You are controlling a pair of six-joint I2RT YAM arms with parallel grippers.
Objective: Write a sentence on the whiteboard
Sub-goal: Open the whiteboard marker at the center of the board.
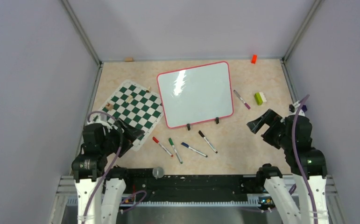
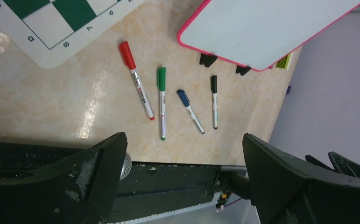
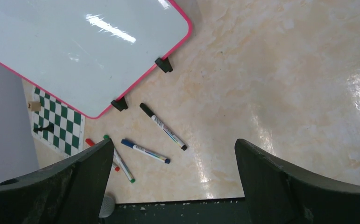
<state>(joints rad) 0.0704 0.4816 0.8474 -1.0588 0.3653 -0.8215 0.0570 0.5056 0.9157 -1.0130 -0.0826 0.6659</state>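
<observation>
The left tool (image 1: 132, 135) and right tool (image 1: 259, 122) hang wide and empty over the surface's near edge, while the blank whiteboard (image 1: 195, 93) lies flat mid-surface, markers (image 1: 194, 149) ranged before it, seemingly ready for picking.

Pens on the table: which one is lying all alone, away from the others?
The purple-capped pen, right of the whiteboard near the lime block. The red pen, green pen, blue pen and black pen lie together by its clips.
</observation>
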